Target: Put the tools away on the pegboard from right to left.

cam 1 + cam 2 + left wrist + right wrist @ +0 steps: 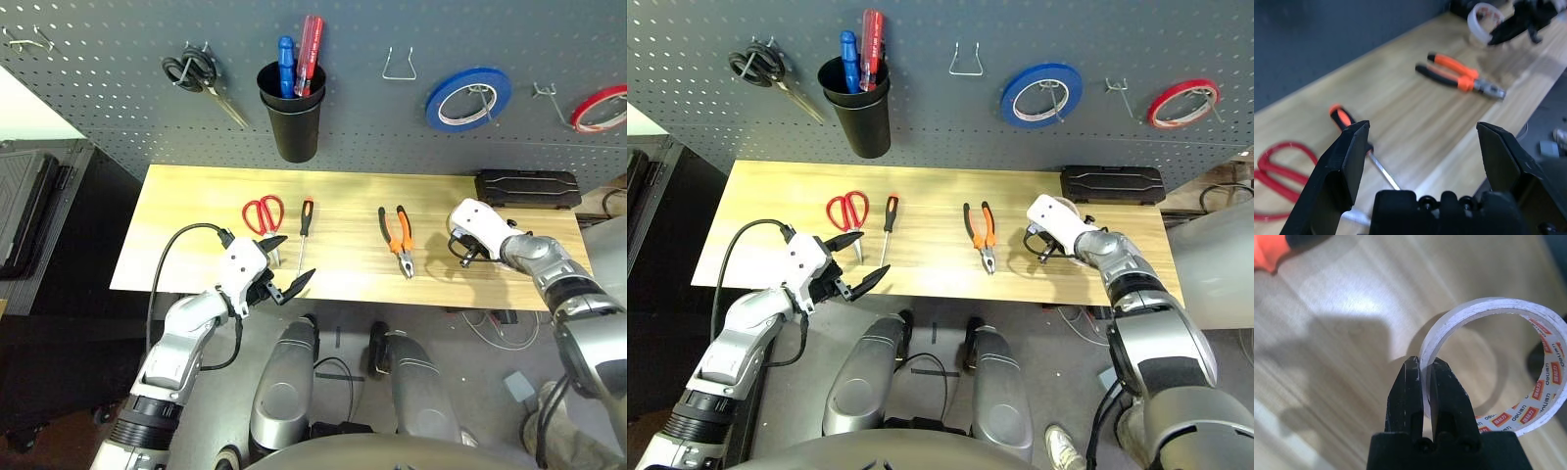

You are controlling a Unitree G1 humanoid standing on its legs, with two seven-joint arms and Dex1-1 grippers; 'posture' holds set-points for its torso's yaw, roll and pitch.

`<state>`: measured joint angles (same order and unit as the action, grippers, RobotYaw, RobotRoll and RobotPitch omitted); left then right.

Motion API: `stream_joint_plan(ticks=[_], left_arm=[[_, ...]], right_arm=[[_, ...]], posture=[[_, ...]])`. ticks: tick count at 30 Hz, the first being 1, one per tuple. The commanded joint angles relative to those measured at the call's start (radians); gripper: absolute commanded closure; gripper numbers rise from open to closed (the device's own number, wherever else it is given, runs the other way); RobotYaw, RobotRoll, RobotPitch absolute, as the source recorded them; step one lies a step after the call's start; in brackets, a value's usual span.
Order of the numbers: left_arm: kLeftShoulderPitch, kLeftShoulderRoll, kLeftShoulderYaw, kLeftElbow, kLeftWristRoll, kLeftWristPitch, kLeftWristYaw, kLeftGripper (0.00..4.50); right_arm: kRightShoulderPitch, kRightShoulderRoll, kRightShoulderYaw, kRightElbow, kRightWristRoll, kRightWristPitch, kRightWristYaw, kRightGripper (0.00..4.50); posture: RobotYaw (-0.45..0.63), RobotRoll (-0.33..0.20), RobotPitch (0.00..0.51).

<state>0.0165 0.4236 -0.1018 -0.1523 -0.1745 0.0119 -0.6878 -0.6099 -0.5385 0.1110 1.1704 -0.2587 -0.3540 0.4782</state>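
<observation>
- The white tape roll [1498, 367] is a thin translucent ring with orange-and-white printed labels around its inner face; it sits at the right end of the tabletop [343, 196], tilted with its shadow on the wood beneath.
- The right hand [1424, 387] is clamped on the roll's wall, one finger inside the ring and one outside.
- To the roll's left lie the orange-and-black-handled pliers [398, 238], flat, jaws pointing toward the near edge.
- Further left is the slim screwdriver with black-orange handle [304, 230], its shaft pointing toward the near edge, and just beside it the red-handled scissors [263, 215].
- The left hand [279, 284] hovers at the near edge just in front of the scissors and screwdriver, fingers [1347, 161] spread wide, holding nothing.
- Behind the tabletop the pegboard [98, 78] carries black-handled scissors [196, 78], a black cup [293, 117] with blue and red handles in it, a bare wire hook [399, 67], a blue tape roll [467, 98] and a red tape roll [600, 108].
- A black case [527, 186] lies at the tabletop's far right corner.
</observation>
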Motion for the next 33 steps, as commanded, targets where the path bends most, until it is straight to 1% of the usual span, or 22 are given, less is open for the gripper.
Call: stream_joint_plan(ticks=[1,7,11,15,21,28,33], left_arm=[[0.006,-0.012,0.002,-0.037,-0.033,0.005,-0.006,0.00],[-0.025,-0.034,0.004,-0.087,-0.080,0.032,-0.001,0.00],[-0.043,-0.052,0.007,-0.130,-0.118,0.060,0.011,0.00],[-0.067,-0.066,0.000,-0.160,-0.126,0.068,0.014,0.00],[-0.093,-0.084,-0.013,-0.198,-0.134,0.069,0.016,0.00],[-0.110,-0.121,-0.014,-0.201,-0.128,0.035,0.021,0.00],[-0.126,-0.136,-0.024,-0.200,-0.132,0.011,0.006,0.00]], right_arm=[[0.062,-0.019,-0.025,-0.042,0.025,-0.061,-0.049,4.45],[0.143,-0.022,-0.057,-0.114,0.053,-0.144,-0.126,4.45],[0.203,-0.029,-0.076,-0.157,0.059,-0.235,-0.195,4.45],[0.275,-0.037,-0.092,-0.209,0.051,-0.339,-0.278,4.45],[0.346,-0.051,-0.111,-0.266,0.043,-0.408,-0.366,4.45],[0.372,-0.098,-0.127,-0.252,0.023,-0.512,-0.461,4.45],[0.366,-0.151,-0.133,-0.229,-0.044,-0.581,-0.577,4.45]], posture=[[0.35,0.000,0.246],[0.35,0.000,0.240],[0.34,0.000,0.230],[0.34,0.000,0.218],[0.33,0.000,0.209],[0.32,0.000,0.207],[0.31,0.000,0.207]])
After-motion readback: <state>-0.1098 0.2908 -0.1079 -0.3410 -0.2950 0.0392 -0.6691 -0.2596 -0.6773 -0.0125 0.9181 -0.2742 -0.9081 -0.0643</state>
